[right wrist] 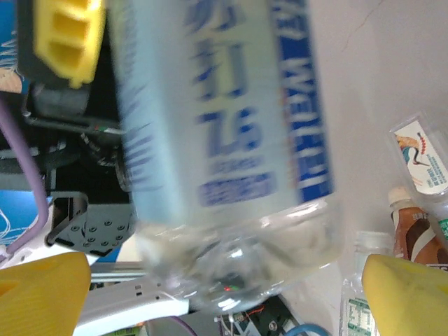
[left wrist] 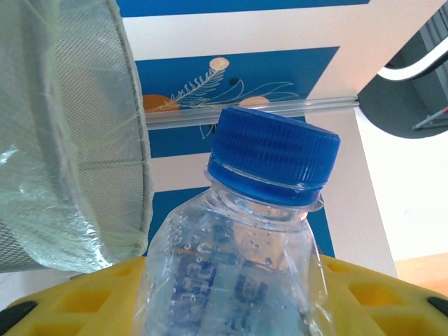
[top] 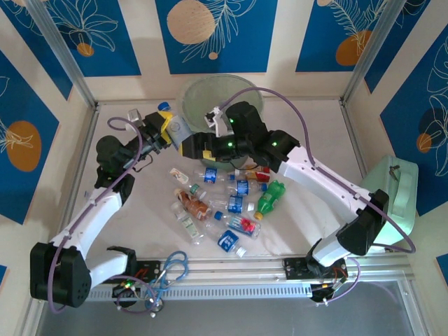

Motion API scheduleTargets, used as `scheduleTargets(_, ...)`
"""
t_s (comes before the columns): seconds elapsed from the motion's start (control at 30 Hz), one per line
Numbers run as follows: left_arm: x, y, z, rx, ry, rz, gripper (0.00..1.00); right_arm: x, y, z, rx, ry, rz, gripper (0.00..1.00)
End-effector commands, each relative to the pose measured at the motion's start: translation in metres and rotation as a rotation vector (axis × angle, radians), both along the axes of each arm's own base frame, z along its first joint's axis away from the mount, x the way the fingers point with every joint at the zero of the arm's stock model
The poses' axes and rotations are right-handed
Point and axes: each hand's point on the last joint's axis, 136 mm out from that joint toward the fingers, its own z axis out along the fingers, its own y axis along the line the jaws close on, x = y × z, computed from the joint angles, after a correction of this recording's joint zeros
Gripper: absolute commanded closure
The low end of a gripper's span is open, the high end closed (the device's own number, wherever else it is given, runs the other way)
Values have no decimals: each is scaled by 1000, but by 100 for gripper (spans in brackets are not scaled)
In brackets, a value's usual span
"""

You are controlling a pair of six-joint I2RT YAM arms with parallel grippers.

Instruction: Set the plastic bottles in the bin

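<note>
The held bottle [top: 176, 126] is clear plastic with a ribbed blue cap and a blue-printed label. It hangs above the table [top: 311, 115], just left of the bin [top: 222, 94], with its cap pointing away from the bin's rim. The left gripper [top: 170, 131] is clenched on its body, and in the left wrist view the yellow fingers [left wrist: 371, 297] press in on both sides. The right gripper [top: 198, 148] is released. Its yellow fingertips [right wrist: 42, 287] stand wide apart on either side of the bottle's rounded base.

The bin is a round, tapered, pale green tub with see-through walls and a fine mesh pattern. I cannot tell what is inside it.

The loose bottles [top: 224, 203] lie on their sides in a cluster on the white table between the two arms. Most are clear with blue labels, one green bottle [top: 269, 198] lies at the right of the cluster, and some carry red or brown labels. A mint-green box [top: 395, 192] sits at the table's right edge.
</note>
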Motion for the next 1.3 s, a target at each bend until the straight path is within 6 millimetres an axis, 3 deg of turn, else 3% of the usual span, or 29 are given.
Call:
scheduleTargets(0.0, -7, 1, 29, -33, -100, -27, 52, 0, 3, 15, 104, 27, 34, 2)
scheduleTargets(0.53, -2, 3, 42, -221, -109, -86, 52, 7, 15, 30, 204, -8, 81, 27)
scheduleTargets(0.9, -2, 1, 33, -225, -86, -99, 52, 18, 14, 40, 202, -16, 54, 25)
scheduleTargets(1.03, 0, 1, 31, -237, -81, -101, 52, 20, 18, 43, 213, -12, 60, 20)
scheduleTargets(1.27, 5, 1, 24, -237, -66, -101, 53, 21, 21, 44, 214, -10, 61, 29)
